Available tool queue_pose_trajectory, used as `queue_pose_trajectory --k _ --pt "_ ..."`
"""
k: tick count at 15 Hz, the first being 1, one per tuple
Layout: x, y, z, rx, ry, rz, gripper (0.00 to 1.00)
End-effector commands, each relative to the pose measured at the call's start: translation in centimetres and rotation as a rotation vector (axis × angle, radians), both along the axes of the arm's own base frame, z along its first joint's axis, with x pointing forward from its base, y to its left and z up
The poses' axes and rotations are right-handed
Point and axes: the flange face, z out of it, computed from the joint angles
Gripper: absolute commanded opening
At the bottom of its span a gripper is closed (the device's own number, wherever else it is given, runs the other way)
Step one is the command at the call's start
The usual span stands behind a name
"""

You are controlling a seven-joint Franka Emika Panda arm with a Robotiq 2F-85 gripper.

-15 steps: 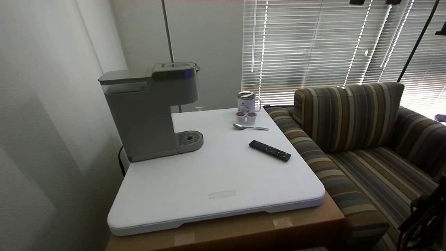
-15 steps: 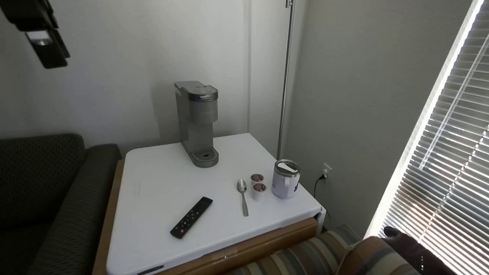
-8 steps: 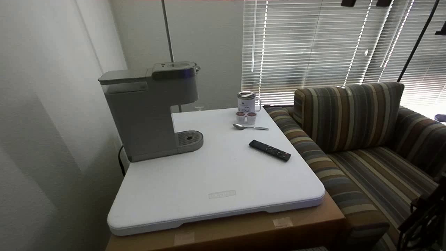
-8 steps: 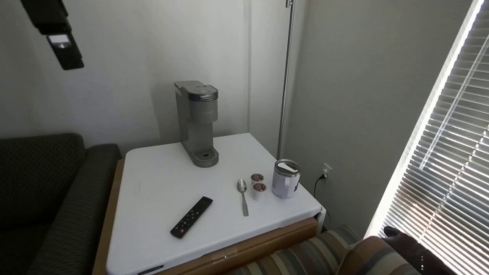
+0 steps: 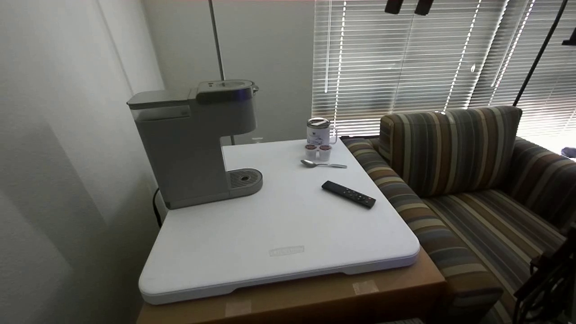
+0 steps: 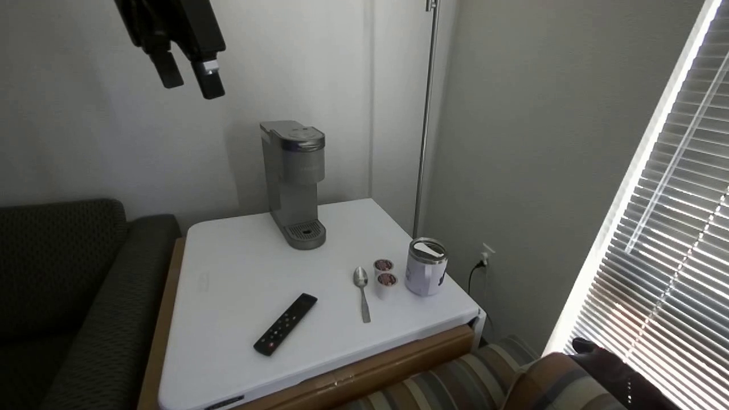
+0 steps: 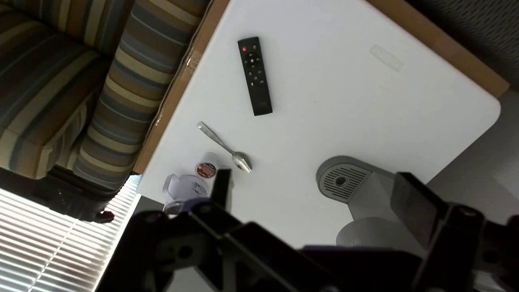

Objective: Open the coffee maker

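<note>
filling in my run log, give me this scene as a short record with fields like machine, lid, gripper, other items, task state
machine: grey coffee maker, upright on the white tabletop
lid: top lid shut
gripper: the gripper is open, in the air, apart from the coffee maker, holding nothing
other items: black remote, metal spoon, two small pods, pale mug with a handle
layout: pods sit between the spoon and the mug
task state: coffee maker not yet opened
</note>
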Motion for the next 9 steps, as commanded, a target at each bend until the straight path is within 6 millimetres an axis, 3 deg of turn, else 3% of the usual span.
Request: queue_pose_trajectory --k 1,4,9 --pt "0.6 0.0 -0.2 0.0 0.004 0.003 1.0" --pt "2.4 -0.5 -1.3 0.032 0.051 0.001 1.0" --pt "8.3 -5.8 -6.2 0.2 0.108 0.03 1.0"
